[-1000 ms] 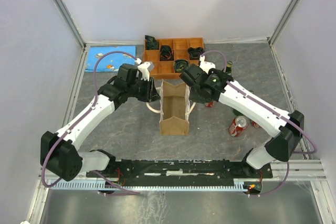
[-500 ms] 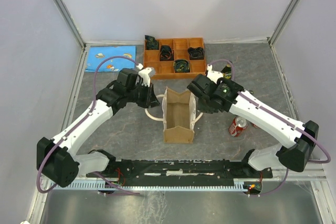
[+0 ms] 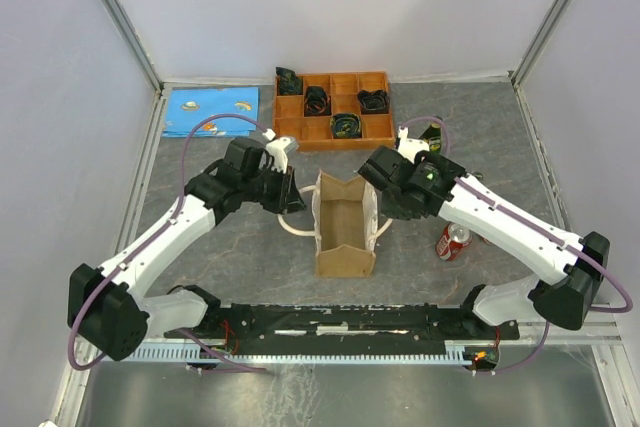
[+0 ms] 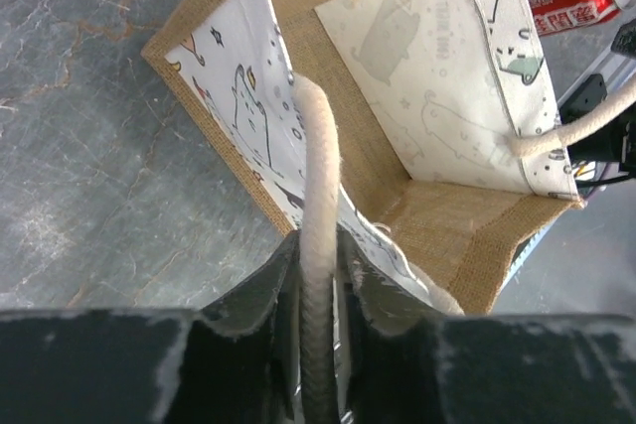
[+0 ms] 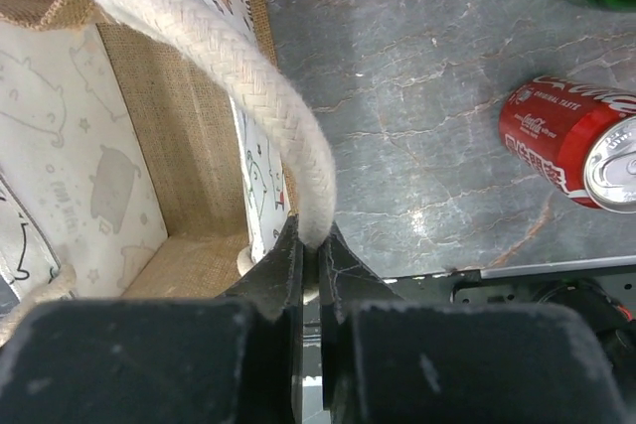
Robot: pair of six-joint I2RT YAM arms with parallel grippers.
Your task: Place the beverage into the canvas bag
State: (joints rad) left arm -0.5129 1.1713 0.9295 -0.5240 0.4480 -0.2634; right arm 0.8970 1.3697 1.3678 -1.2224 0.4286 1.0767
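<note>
So the canvas bag [image 3: 345, 232] stood upright in the middle of the tabletop [image 3: 220, 257], mouth open and empty as far as I could see, just nearer than the orange tray [image 3: 335, 107]. The left gripper [image 4: 318, 245] was clenched on the left rope handle [image 4: 316, 166], and the right gripper [image 5: 312, 230] was pinched tight on the right rope handle [image 5: 248, 76]. Each had only the rope between its fingers, not the fabric.

Here's what worried me. The red can [image 3: 453, 240], which I took to be the beverage, stood upright on the tabletop, right of the bag and apart from it. A green bottle [image 3: 432, 132] sat farther back on the right. Both grippers were busy with handles, so one would have to let go to fetch the drink. My guess was that the freed side could flop inward and narrow the mouth. If the two pulled apart unevenly, the light bag could tip or slide. The can was also round and upright, so a sloppy approach could knock it over.

As for the pose, both arms reached forward from the near edge with elbows bowed outward. Their wrists were turned in to face each other across the bag, left arm on the bag's left and right arm on its right, both held low at handle height.
</note>
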